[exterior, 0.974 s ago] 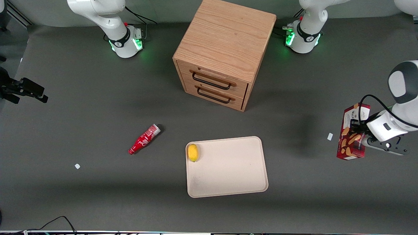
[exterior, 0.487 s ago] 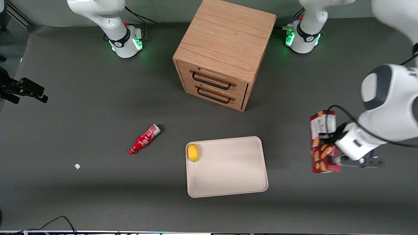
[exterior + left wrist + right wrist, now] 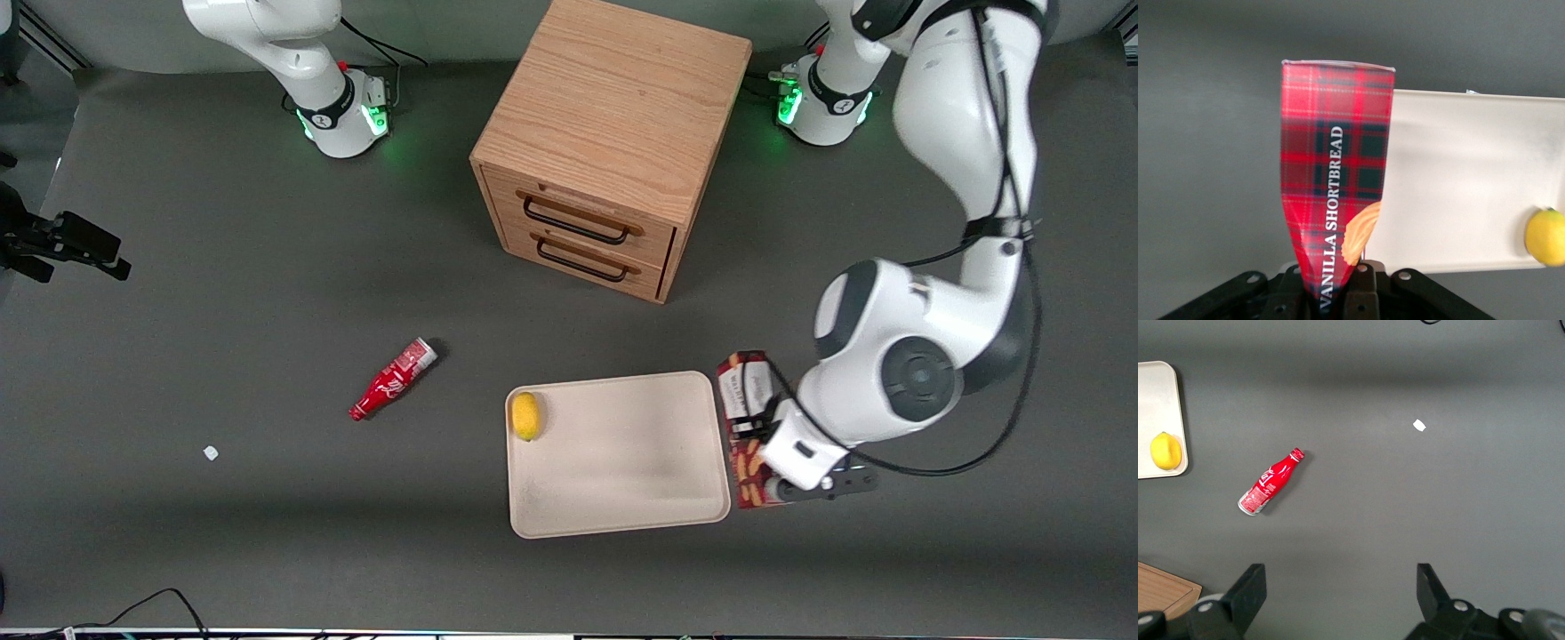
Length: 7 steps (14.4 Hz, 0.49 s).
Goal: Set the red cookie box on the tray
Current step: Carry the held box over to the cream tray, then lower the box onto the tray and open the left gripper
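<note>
The red cookie box (image 3: 747, 418) is a long dark-red tartan carton with cookie pictures and the words "vanilla shortbread" (image 3: 1335, 200). My left gripper (image 3: 766, 444) is shut on it and holds it in the air just beside the tray's edge, at the working arm's end. The tray (image 3: 622, 480) is flat and beige with a low rim, and lies nearer to the front camera than the wooden drawer cabinet. In the left wrist view the tray (image 3: 1458, 180) shows under and beside the box. My gripper (image 3: 1338, 293) clamps the box's near end.
A yellow lemon (image 3: 526, 415) lies on the tray at its edge toward the parked arm. A small red bottle (image 3: 392, 380) lies on the table farther toward the parked arm. The wooden drawer cabinet (image 3: 613, 142) stands farther from the front camera. A white scrap (image 3: 211, 452) lies on the mat.
My left arm has carried the red cookie box from the working arm's end of the table to the tray's edge. The box has stayed in the gripper.
</note>
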### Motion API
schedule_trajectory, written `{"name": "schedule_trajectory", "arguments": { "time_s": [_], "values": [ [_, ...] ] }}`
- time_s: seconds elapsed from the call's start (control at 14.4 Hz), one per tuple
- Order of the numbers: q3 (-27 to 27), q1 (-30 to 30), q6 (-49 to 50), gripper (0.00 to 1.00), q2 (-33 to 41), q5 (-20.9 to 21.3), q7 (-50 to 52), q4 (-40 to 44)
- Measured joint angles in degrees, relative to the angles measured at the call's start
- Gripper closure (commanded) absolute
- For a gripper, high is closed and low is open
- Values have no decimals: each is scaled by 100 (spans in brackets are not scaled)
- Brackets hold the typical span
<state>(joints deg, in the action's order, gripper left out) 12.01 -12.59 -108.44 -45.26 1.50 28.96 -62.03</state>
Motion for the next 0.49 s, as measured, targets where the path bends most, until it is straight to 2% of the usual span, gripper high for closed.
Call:
{"name": "schedule_trajectory", "arguments": {
  "time_s": [0.28, 0.49],
  "values": [
    [-8, -274, -489, 100, -629, 279, 333, -4],
    [-14, -307, -907, 100, -828, 530, 362, -167]
  ]
}}
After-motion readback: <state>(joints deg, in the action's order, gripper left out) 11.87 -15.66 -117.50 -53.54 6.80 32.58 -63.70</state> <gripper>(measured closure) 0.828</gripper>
